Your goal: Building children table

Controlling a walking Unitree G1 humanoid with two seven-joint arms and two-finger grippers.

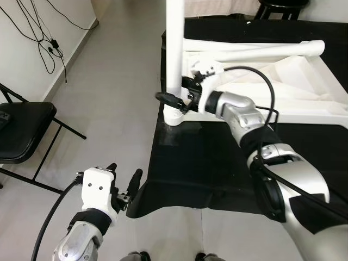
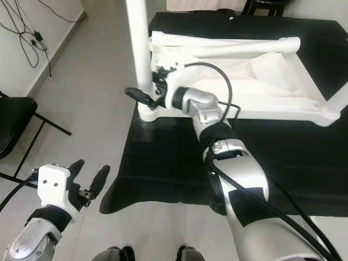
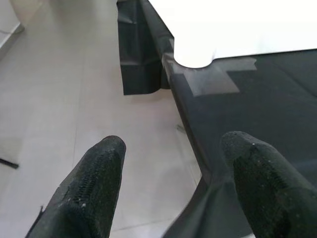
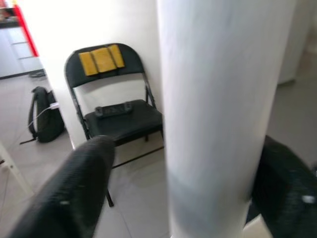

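- The children's table (image 1: 304, 92), white plastic, lies upside down on a black sheet (image 1: 217, 168) spread over a work table, its underside facing up and its near-left corner close to the sheet's edge.
- Nearest the robot, the left gripper (image 1: 124, 184) hangs low over the grey floor tiles (image 1: 103, 109) just beside the sheet's near corner; its jaws are spread with nothing between them, and the arm looks idle.
- Further out, the right gripper (image 1: 173, 99) reaches to the table's near-left corner, where a white leg (image 1: 174, 49) stands upright in its corner socket (image 1: 173, 115). The jaws sit one on each side of the leg, low down near the socket; the wrist view shows the white tube between the two black fingers (image 4: 74, 193) (whether they press it firmly or merely bracket it cannot be told for certain, though it reads as a grip).
- Beyond that, another white leg (image 1: 255, 50) lies loose across the upturned frame, not yet fitted.
- Progress, as a judgement: two legs are up, the near-left one probably being seated or steadied; the loose leg and the other corners remain, then the table must be turned upright. The job looks early.
- Off to the left, a black folding chair (image 1: 24, 130) stands by the wall, with cables (image 1: 46, 43) trailing behind it.
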